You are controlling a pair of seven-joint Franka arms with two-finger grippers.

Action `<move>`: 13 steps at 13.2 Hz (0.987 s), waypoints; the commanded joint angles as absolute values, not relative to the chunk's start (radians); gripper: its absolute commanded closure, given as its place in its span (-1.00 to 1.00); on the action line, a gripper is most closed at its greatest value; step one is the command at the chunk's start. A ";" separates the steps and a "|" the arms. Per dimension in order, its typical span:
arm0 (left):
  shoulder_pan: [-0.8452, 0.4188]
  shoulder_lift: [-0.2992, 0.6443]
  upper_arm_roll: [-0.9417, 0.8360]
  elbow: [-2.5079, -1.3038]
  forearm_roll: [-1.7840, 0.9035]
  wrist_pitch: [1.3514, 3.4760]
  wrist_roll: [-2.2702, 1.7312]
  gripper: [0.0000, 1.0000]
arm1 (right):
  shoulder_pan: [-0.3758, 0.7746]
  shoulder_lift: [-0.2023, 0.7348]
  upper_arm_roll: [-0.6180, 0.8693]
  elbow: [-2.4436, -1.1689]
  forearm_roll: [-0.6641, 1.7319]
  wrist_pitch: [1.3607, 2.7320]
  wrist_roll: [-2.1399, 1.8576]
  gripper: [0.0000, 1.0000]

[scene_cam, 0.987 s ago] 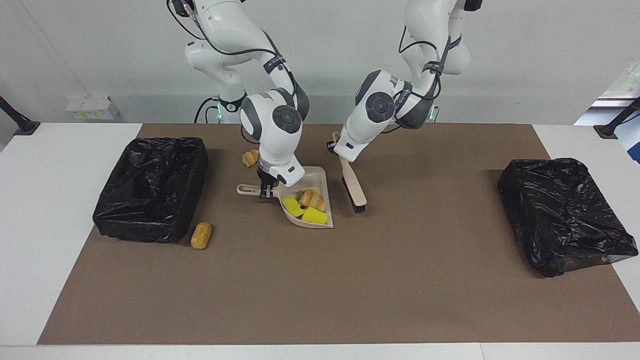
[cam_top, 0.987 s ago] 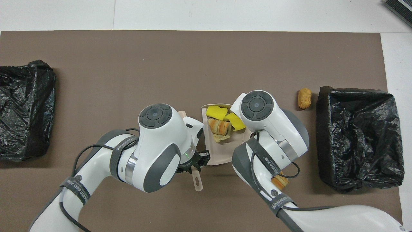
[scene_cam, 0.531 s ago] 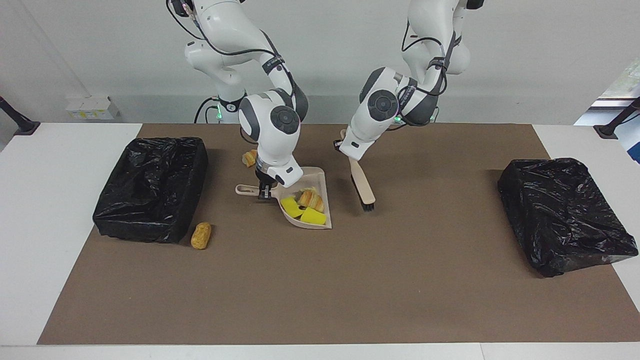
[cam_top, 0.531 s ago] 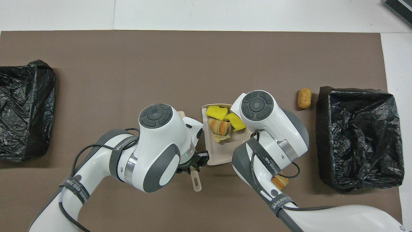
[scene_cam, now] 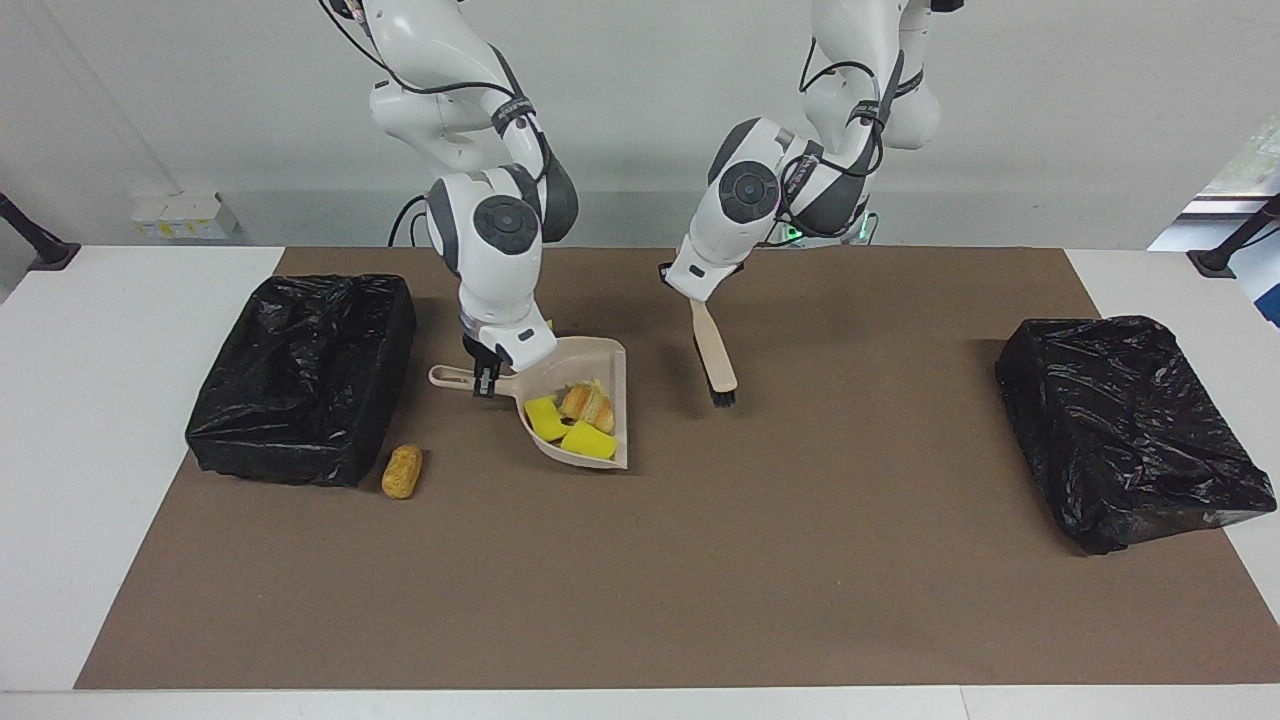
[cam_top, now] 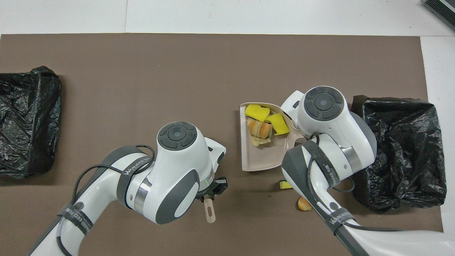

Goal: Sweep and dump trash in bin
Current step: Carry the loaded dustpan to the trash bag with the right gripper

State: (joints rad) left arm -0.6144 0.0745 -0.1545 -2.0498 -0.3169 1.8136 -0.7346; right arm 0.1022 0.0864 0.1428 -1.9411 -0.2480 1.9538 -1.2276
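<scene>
My right gripper is shut on the handle of the beige dustpan, which it holds over the mat beside the black-lined bin. In the pan lie pieces of trash: yellow sponge pieces and a bread-like lump. My left gripper is shut on the beige brush, bristles down over the mat beside the pan. Another bread lump lies on the mat by the bin's corner. A small sponge bit and a bread lump lie nearer to the robots.
A second black-lined bin stands at the left arm's end of the brown mat. In the overhead view my right arm hides the pan's handle and the lump by the bin.
My right gripper has carried the dustpan with its trash toward the bin at its end of the table. The left gripper has drawn the brush slightly toward the robots.
</scene>
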 commanded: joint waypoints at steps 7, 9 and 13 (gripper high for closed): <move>-0.693 -0.095 -0.146 -2.370 -0.318 2.041 -0.743 1.00 | -0.222 -0.120 0.137 -1.968 -0.141 1.873 -1.533 1.00; -0.686 -0.100 -0.146 -2.385 -0.319 2.039 -0.700 1.00 | -0.325 -0.126 0.118 -1.968 -0.106 1.870 -1.644 1.00; -0.644 -0.097 -0.138 -2.384 -0.322 2.034 -0.585 0.35 | -0.469 -0.136 0.084 -1.973 -0.155 1.919 -1.772 1.00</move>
